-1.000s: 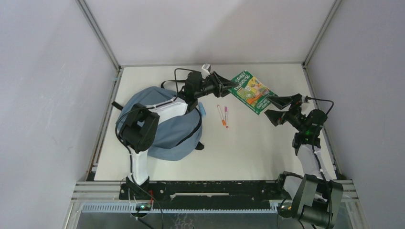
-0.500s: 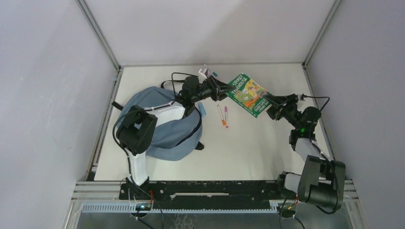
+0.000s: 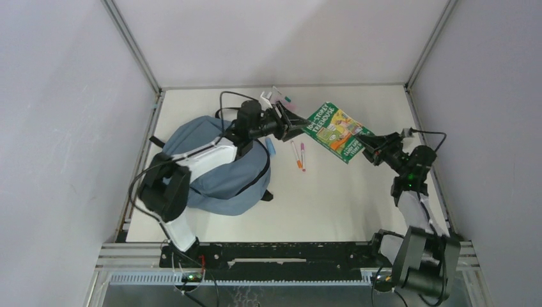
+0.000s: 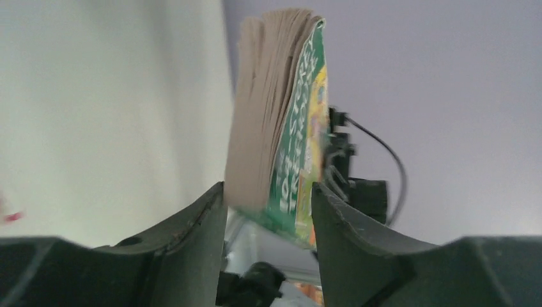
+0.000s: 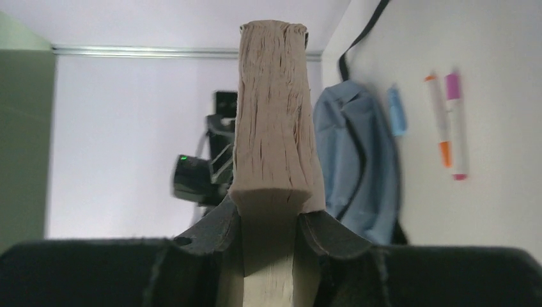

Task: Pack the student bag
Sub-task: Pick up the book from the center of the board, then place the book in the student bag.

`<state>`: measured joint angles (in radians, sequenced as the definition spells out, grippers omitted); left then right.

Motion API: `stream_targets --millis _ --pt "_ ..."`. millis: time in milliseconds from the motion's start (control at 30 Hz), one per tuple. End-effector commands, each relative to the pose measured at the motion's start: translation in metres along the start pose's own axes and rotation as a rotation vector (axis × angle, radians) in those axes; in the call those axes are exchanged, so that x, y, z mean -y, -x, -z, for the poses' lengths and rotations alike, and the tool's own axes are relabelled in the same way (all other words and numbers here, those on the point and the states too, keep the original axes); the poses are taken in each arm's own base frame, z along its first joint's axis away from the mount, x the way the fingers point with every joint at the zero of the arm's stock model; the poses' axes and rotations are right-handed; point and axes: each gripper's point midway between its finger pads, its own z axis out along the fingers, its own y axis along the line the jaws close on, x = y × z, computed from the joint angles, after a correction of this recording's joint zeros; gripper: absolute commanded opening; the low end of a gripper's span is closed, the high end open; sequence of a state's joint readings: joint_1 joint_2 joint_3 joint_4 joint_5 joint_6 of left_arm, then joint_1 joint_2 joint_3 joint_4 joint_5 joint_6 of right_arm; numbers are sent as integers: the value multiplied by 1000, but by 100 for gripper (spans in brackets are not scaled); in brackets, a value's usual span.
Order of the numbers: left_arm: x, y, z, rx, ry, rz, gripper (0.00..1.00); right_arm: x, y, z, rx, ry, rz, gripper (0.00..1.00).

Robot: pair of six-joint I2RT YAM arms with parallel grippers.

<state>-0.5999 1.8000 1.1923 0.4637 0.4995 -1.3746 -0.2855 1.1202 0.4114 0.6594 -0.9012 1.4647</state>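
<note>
White table (image 3: 345, 204) | student bag (image 3: 236, 182): slate-blue, rounded, black-strapped | book (image 3: 335, 131) in right claw (image 3: 365, 142)

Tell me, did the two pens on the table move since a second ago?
No. The two pens lie in the same spot on the table, just right of the student bag, as before.

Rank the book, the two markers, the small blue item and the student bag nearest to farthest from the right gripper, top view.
1. book, clamped in the right gripper
2. two markers, mid-table, too close to split
3. small blue item, by the bag's edge
4. student bag, left side
</note>
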Motion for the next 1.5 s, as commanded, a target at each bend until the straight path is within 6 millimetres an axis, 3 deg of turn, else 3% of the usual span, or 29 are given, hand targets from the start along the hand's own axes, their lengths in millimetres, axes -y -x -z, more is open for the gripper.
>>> stream_targets --millis 0,200,333,500,667,933,1200,1367,1467 --pt "-2 16 66 120 264 -404 57 0 9 29 68 -80 207 0" --pt "-70 8 151 46 699 -705 81 18 2 45 26 -181 263 0" --pt "-107 -10 187 -61 866 -755 81 20 4 40 25 -184 259 0" --pt "-115 -32 196 -143 879 -783 78 17 8 34 23 -181 256 0" --pt "-127 -42 207 -249 997 -856 82 20 4 29 13 -192 259 0" --pt "-146 -37 207 -241 1094 -899 63 22 -2 21 -10 -197 257 0" --pt "-143 -26 208 -199 1133 -914 30 22 -6 21 -17 -200 260 0" --pt "-127 -15 216 -123 1155 -926 2 19 -10 20 -32 -187 274 0" --pt "-107 -4 225 -57 1154 -932 0 13 -20 14 -69 -157 289 0"
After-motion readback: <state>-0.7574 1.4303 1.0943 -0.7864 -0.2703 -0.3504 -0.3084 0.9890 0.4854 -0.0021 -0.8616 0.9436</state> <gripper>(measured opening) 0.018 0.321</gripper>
